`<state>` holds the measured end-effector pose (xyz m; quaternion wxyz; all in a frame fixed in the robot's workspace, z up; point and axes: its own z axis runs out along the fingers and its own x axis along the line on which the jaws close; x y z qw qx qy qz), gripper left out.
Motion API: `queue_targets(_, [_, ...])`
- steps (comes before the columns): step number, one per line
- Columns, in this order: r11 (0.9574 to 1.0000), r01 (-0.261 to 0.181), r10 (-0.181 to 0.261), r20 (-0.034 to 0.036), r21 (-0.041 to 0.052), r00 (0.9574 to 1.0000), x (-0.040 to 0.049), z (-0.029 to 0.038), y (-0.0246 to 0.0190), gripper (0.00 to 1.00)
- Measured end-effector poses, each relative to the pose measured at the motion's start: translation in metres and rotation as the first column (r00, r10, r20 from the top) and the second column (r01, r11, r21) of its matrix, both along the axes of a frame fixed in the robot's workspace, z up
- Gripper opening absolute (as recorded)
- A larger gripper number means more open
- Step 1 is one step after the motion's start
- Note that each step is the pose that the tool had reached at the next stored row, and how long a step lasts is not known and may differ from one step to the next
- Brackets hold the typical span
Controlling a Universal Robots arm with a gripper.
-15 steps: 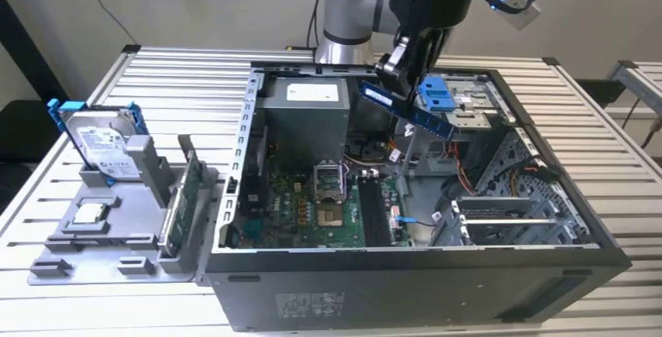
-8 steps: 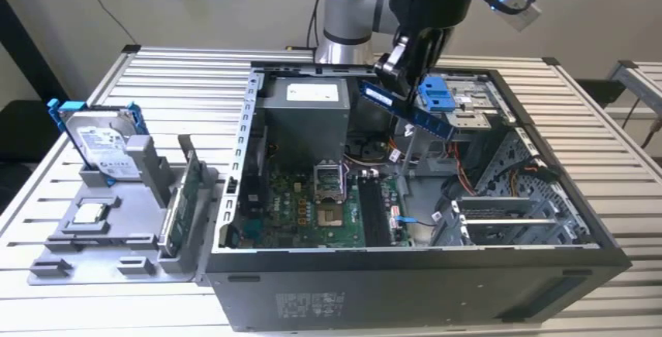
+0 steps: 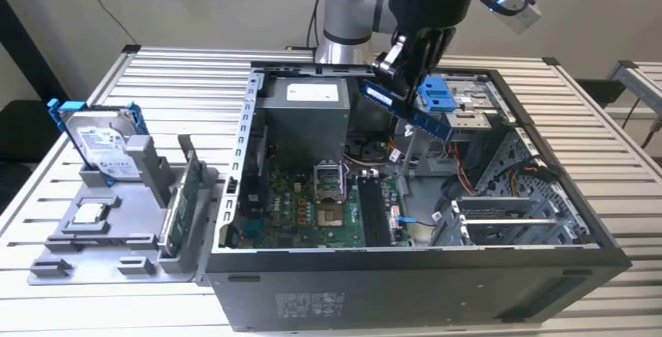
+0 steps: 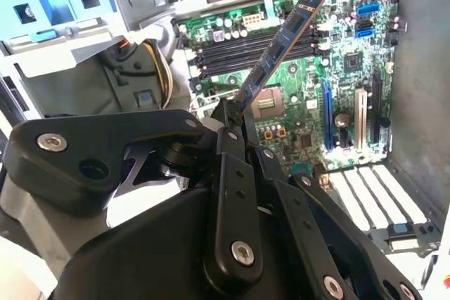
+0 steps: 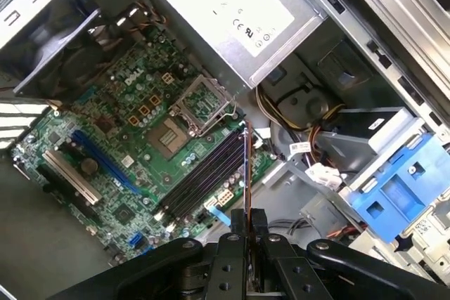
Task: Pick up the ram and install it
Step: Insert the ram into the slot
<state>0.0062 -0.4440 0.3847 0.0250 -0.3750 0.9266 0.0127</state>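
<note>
The ram (image 3: pixel 407 110) is a long dark stick with black chips. My gripper (image 3: pixel 396 80) is shut around the middle of it and holds it tilted in the air above the open computer case (image 3: pixel 414 275). In the second wrist view the ram (image 4: pixel 276 50) slants out from the gripper (image 4: pixel 235 114) over the motherboard. In the first wrist view the ram (image 5: pixel 247 166) is seen edge-on, rising from the gripper (image 5: pixel 247 221) toward the black memory slots (image 5: pixel 204 177). Those memory slots (image 3: pixel 370 205) lie well below the stick, beside the processor socket (image 3: pixel 329 190).
Inside the case are a grey power supply (image 3: pixel 305 112), a blue drive bracket (image 3: pixel 436 93) and loose cables (image 3: pixel 377 155). On the exterior view's left, a grey fixture tray (image 3: pixel 73 256) holds a hard drive in a blue bracket (image 3: pixel 101 147) and a green board on edge (image 3: pixel 184 205).
</note>
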Motion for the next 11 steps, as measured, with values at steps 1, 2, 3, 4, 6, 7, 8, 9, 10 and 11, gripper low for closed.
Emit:
queue_targets(1, [0.9999,0.011,-0.011,0.0,0.0,0.9999,-0.0001,0.0,0.0,0.14])
queue_targets(2, [0.9998,0.021,-0.021,0.0,0.0,0.9998,0.0,-0.0001,0.0,0.14])
queue_targets(3, [0.9995,0.031,-0.031,0.0,0.0,0.9995,0.0,-0.0001,0.0,0.14])
queue_targets(4, [0.9992,0.04,-0.04,0.0,0.0,0.9992,-0.0001,-0.0001,0.0,0.14])
queue_targets(6, [0.9984,0.057,-0.057,-0.0002,0.0,0.9984,-0.0001,-0.0001,0.0,0.14])
queue_targets(7, [0.9979,0.065,-0.065,-0.0003,0.0,0.9979,-0.0001,-0.0002,0.0,0.14])
queue_targets(8, [0.9974,0.072,-0.072,-0.0004,0.0,0.9974,0.0,-0.0002,0.0,0.14])
queue_targets(9, [0.9969,0.079,-0.079,-0.0005,0.0,0.9969,-0.0001,-0.0002,0.0,0.14])
queue_targets(10, [0.9962,0.087,-0.087,-0.0004,0.0,0.9962,-0.0001,-0.0002,0.0,0.14])
queue_targets(11, [0.9953,0.097,-0.097,-0.0004,0.0,0.9953,-0.0001,-0.0002,0.0,0.14])
